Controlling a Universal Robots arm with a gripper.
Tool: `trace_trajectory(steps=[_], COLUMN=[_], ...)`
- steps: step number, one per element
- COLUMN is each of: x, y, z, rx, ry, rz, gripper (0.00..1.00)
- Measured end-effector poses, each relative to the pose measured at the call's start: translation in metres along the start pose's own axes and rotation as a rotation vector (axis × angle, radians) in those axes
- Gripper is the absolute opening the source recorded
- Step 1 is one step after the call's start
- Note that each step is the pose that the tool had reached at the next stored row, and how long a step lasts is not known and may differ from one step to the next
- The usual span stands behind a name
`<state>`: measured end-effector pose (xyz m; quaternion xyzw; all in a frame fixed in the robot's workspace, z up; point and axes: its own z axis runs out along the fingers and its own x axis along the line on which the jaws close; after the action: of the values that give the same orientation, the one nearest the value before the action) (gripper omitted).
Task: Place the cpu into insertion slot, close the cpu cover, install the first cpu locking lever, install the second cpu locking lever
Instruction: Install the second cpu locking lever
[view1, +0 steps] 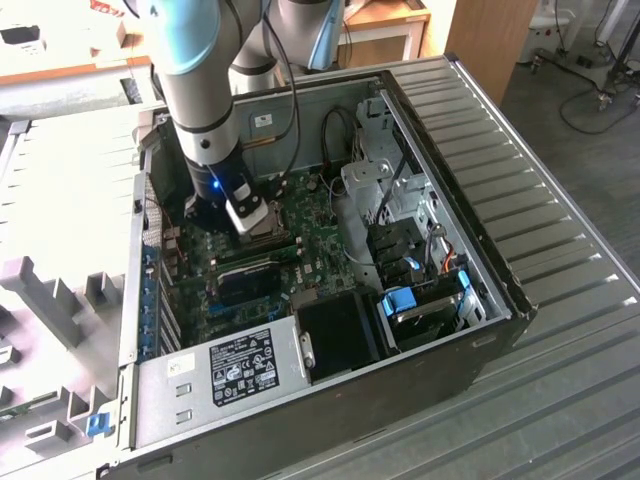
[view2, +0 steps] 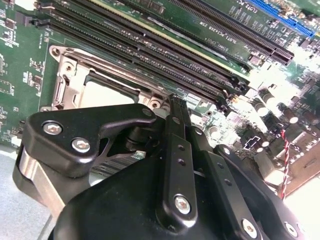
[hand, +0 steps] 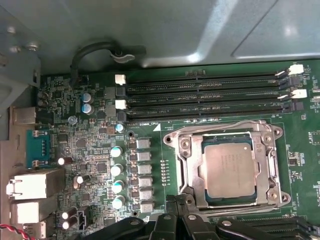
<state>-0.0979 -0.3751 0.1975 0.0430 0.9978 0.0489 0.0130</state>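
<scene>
- In both wrist views the gripper (view2: 173, 102) sits closest to the lens, its black fingers (hand: 176, 207) pressed together with nothing between them, the tips low at the edge of the socket.
- Just beyond the tips in the first wrist view lies the cpu (hand: 229, 170), flat in the insertion slot (hand: 206, 200), its silver-tan top showing through the window of the cpu cover (hand: 188, 156), which lies down flat around it.
- A thin wire lever (hand: 217, 125) runs along the cover's far edge, towards the memory slots.
- Beyond the socket the long black memory slots (hand: 205, 95) lie parallel, side by side.
- In the exterior view the arm (view1: 198, 90) reaches down into the open case (view1: 470, 240), with the gripper (view1: 262, 232) over the motherboard (view1: 320, 240).
- The grey power supply (view1: 225, 375) sits at the case's near end in that view.
</scene>
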Motion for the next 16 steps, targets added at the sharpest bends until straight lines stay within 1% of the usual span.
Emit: trace_trajectory(steps=[10, 16], x=[0.003, 0.0034], y=[-0.0005, -0.0007], z=[0.0019, 0.0024], rx=[-0.002, -0.0022], ry=[0.0002, 0.0003], rz=[0.0, 0.0], gripper=[0.1, 0.1])
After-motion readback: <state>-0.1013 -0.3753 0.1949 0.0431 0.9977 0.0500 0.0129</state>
